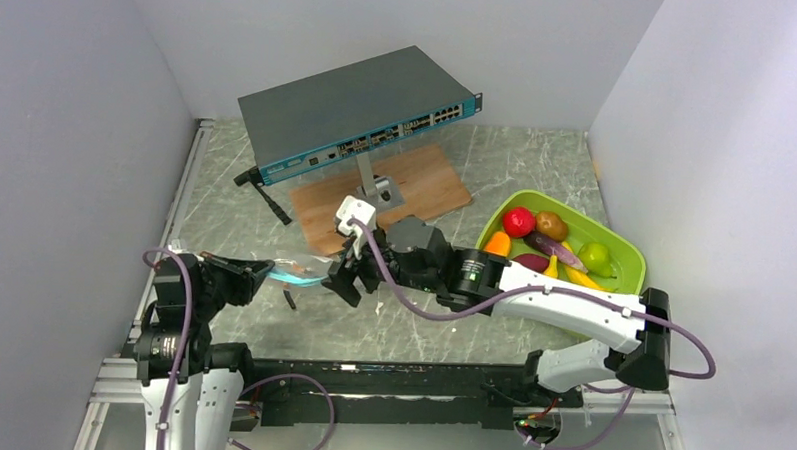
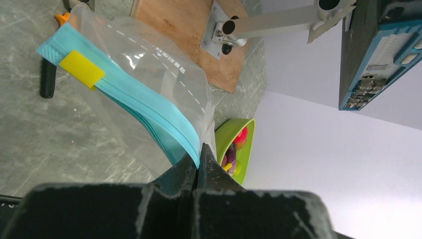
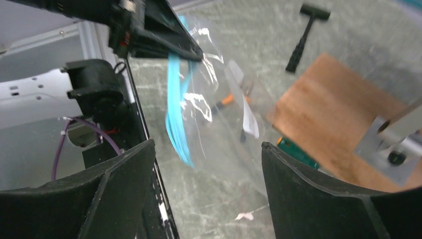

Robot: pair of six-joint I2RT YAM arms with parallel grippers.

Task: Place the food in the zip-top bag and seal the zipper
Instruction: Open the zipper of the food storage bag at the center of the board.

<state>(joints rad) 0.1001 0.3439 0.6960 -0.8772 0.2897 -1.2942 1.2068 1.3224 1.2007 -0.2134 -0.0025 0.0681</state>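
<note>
Grey-green veined table (image 1: 536,170), walled white on three sides; the widest bare stretch lies between the wooden board and the near edge, with more to the left of the board (image 1: 426,181); over the board sits the boxy metal network switch (image 1: 349,108), tilted on a stand bolted to that board. Right of the board is the glossy lime-green tray (image 1: 629,255), rim close to the board's edge. In it are red apple (image 1: 518,221), brown round fruit (image 1: 551,225), orange (image 1: 498,244), green pear (image 1: 595,257), all smooth plastic.

Near-left of the board is the zip-top bag (image 2: 149,74), clear and crinkly; left gripper (image 2: 199,159) is clenched on one end of the zipper (image 2: 139,104). That teal strip runs long-axis away from the pinch toward the right gripper (image 3: 206,144), and a yellow tab (image 2: 82,68) sits close to its far end. Right gripper's jaws are spread wide, nothing held, facing the bag; black tool (image 3: 303,35) lies left of the board.
</note>
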